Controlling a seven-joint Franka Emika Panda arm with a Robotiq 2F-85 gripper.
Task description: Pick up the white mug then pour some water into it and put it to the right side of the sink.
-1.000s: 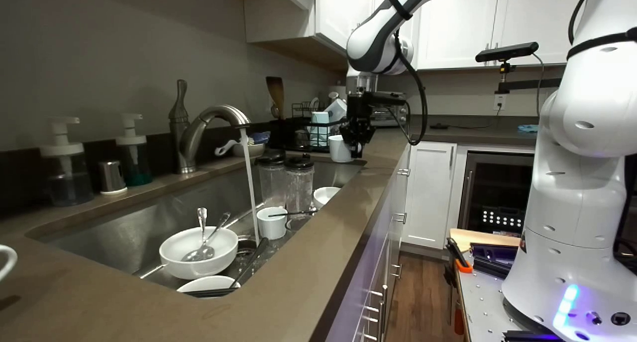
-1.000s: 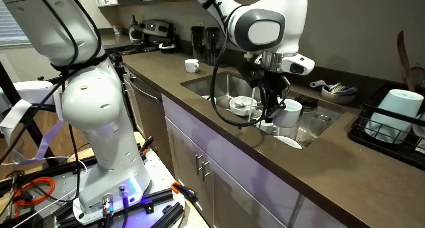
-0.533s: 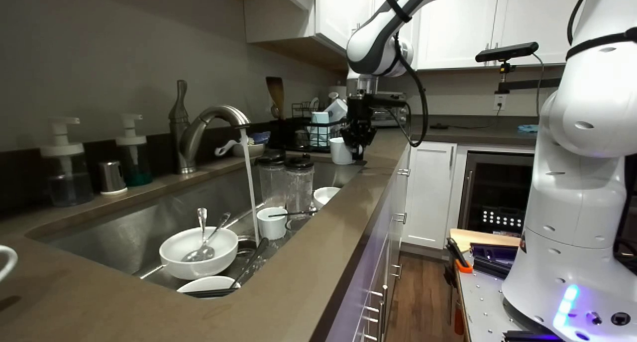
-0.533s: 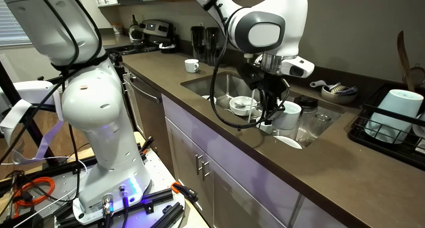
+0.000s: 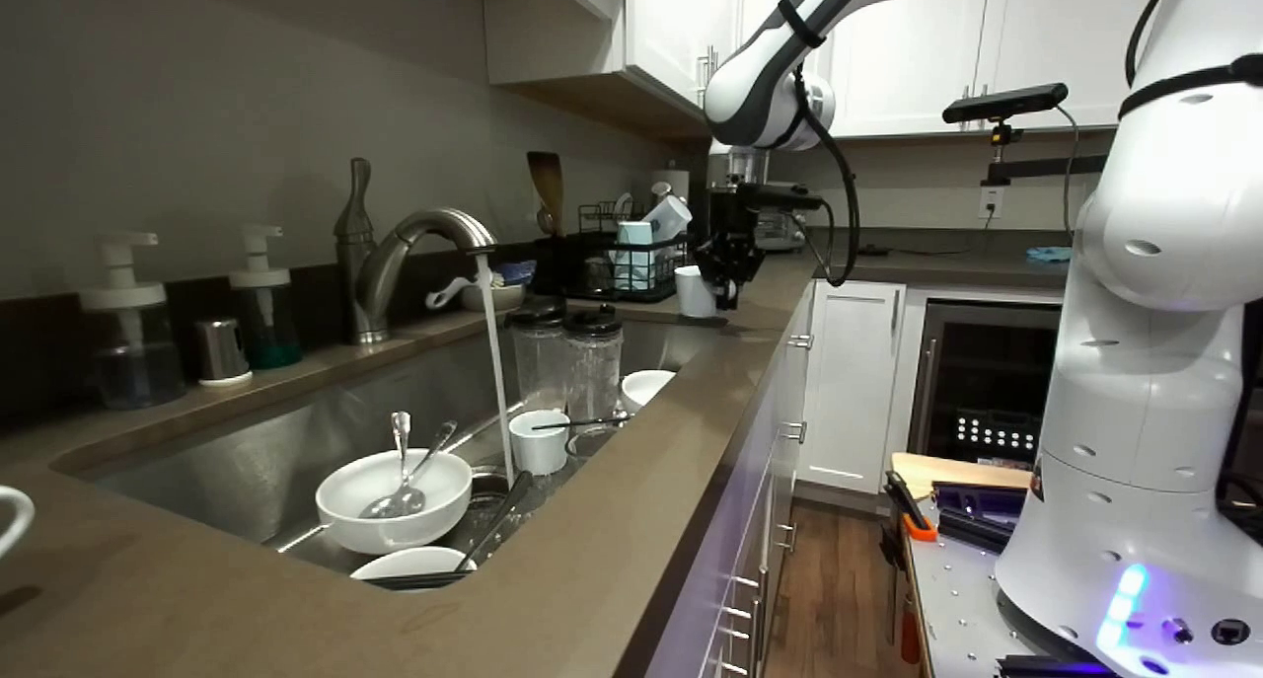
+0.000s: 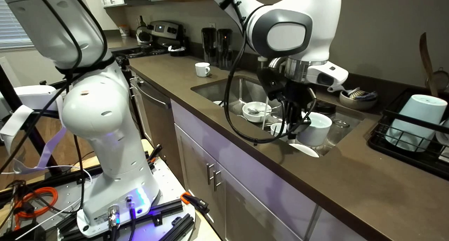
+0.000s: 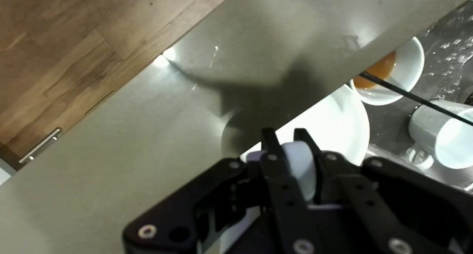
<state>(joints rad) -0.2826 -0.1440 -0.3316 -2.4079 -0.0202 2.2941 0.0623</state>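
The white mug [image 5: 695, 293] is held upright by my gripper [image 5: 728, 289] above the end of the sink [image 5: 232, 490] away from the faucet [image 5: 449, 226]. In an exterior view the mug [image 6: 315, 130] hangs beside my gripper [image 6: 299, 126], over the sink's near-right part. In the wrist view my gripper [image 7: 285, 141] is shut on the mug's handle [image 7: 301, 165]; the mug's body is mostly hidden behind the fingers. Water [image 5: 495, 362] runs from the faucet into the sink [image 6: 231, 92]. The mug's inside cannot be seen well enough to tell its contents.
The sink holds a white bowl with spoons [image 5: 395, 505], a white cup [image 5: 540, 443], black-lidded jars [image 5: 594, 362] and another white bowl [image 7: 332, 121]. A black dish rack [image 6: 382, 142] stands past the sink's end. A small white cup [image 6: 202, 69] stands on the counter past the sink's other end.
My gripper and the mug dipped slightly, then moved farther from the faucet, toward the dish rack end of the sink. The grip on the handle looks unchanged. Water still runs.
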